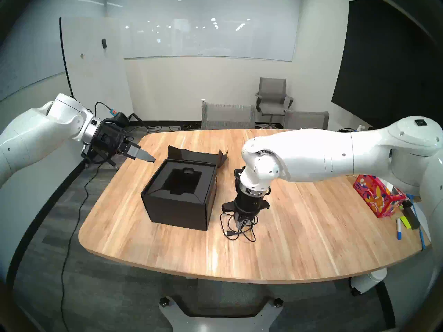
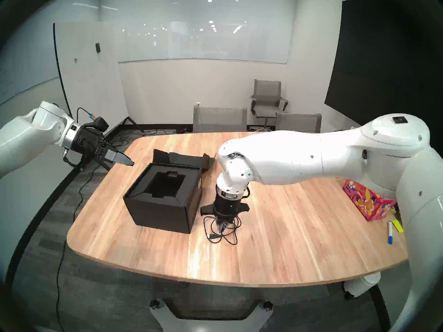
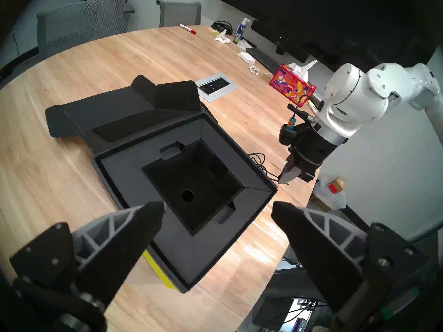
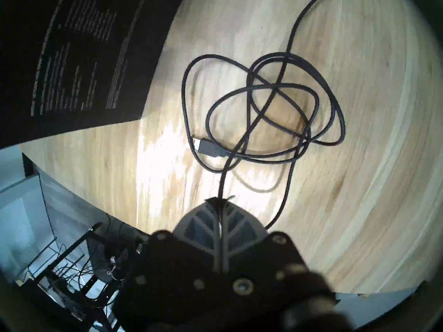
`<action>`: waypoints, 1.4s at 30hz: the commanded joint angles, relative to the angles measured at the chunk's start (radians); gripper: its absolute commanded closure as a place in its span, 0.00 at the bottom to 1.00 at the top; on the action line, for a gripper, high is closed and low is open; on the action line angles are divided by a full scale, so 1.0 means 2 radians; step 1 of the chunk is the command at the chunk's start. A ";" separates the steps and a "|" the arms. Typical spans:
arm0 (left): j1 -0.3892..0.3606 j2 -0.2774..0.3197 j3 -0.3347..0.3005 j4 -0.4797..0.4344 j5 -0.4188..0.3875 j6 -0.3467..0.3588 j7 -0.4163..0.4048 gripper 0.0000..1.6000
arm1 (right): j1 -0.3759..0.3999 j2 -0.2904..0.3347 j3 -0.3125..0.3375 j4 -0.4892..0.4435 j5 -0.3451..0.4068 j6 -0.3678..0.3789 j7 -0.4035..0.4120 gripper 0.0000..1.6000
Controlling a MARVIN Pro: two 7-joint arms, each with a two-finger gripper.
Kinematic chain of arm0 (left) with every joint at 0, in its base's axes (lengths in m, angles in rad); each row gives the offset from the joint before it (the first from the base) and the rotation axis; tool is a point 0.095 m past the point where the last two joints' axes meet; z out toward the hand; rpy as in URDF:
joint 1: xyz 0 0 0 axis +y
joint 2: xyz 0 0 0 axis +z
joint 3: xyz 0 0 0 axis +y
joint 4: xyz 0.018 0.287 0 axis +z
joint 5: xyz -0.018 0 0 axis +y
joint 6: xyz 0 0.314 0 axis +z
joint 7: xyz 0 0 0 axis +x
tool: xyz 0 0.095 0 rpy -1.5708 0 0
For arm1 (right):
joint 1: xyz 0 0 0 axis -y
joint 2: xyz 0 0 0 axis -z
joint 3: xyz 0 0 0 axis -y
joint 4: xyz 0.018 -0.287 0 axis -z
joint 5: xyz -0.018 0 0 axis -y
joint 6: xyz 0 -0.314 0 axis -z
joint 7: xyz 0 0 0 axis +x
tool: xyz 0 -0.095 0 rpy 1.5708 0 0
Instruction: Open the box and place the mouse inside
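Note:
The black box (image 1: pixel 177 204) stands open left of the table's centre, its flap lid (image 3: pixel 124 118) folded back and a deep black foam well (image 3: pixel 191 185) showing. A yellow-green strip shows low along its left side. My right gripper (image 1: pixel 241 225) points straight down just right of the box, shut on the thin black cable (image 4: pixel 263 89) of the mouse, which lies coiled with its USB plug (image 4: pixel 211 148). The mouse body is hidden. My left gripper (image 1: pixel 134 162) hangs open and empty off the table's far-left edge, apart from the box.
A red floral tissue box (image 1: pixel 376 197) and markers (image 1: pixel 399 231) lie at the right edge under my right arm. In the left wrist view a power outlet plate (image 3: pixel 217 86), white charger (image 3: pixel 247 57), spray bottle (image 3: pixel 239 32) and red marker (image 3: pixel 188 29) sit farther off. Chairs (image 1: pixel 227 116) line the far side.

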 commanded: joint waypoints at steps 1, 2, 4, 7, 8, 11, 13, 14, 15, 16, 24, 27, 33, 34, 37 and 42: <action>-0.010 0.000 -0.007 -0.001 -0.003 0.001 -0.006 0.00 | 0.022 0.040 0.015 -0.028 0.000 -0.051 -0.020 1.00; -0.010 0.000 -0.007 0.000 -0.003 0.001 -0.006 0.00 | 0.021 0.043 0.017 -0.030 0.000 -0.061 -0.026 1.00; -0.010 0.000 -0.007 0.000 -0.003 0.001 -0.007 0.00 | 0.018 0.045 0.022 -0.025 0.000 -0.076 -0.035 1.00; -0.011 0.000 -0.007 0.000 -0.003 0.002 -0.008 0.00 | 0.011 0.048 0.031 -0.024 0.000 -0.093 -0.051 1.00; -0.011 0.000 -0.007 0.000 -0.003 0.002 -0.008 0.00 | 0.010 0.049 0.033 -0.026 0.000 -0.097 -0.055 1.00; -0.011 0.000 -0.007 0.000 -0.003 0.002 -0.009 0.00 | 0.001 0.053 0.047 -0.030 0.000 -0.112 -0.075 1.00; -0.011 0.000 -0.007 0.000 -0.003 0.002 -0.009 0.00 | -0.002 0.053 0.051 -0.028 0.000 -0.115 -0.080 1.00; -0.011 0.000 -0.007 0.001 -0.003 0.002 -0.009 0.00 | -0.009 0.051 0.059 -0.019 0.000 -0.118 -0.091 0.64; -0.012 0.000 -0.007 0.001 -0.003 0.002 -0.009 0.00 | -0.012 0.049 0.063 -0.015 0.000 -0.119 -0.095 0.53; -0.012 0.000 -0.007 0.001 -0.003 0.002 -0.009 0.00 | -0.012 0.049 0.063 -0.015 0.000 -0.119 -0.095 0.53; -0.012 -0.001 -0.006 0.001 -0.002 0.003 -0.011 0.00 | -0.050 0.036 0.111 0.026 0.000 -0.118 -0.146 0.00; -0.013 -0.001 -0.006 0.001 -0.002 0.003 -0.011 0.00 | -0.062 0.024 0.129 0.046 0.000 -0.110 -0.165 0.00; -0.013 -0.001 -0.005 0.002 -0.002 0.003 -0.012 0.00 | -0.084 0.002 0.164 0.091 0.000 -0.085 -0.200 0.00; -0.013 -0.001 -0.005 0.002 -0.002 0.003 -0.012 0.00 | -0.086 0.000 0.168 0.097 0.000 -0.079 -0.204 0.00; -0.014 -0.001 -0.005 0.002 -0.002 0.003 -0.012 0.00 | -0.093 -0.005 0.180 0.115 0.000 -0.066 -0.215 0.00; -0.014 -0.001 -0.004 0.002 -0.002 0.004 -0.013 0.00 | -0.102 -0.020 0.200 0.164 0.000 -0.025 -0.226 0.00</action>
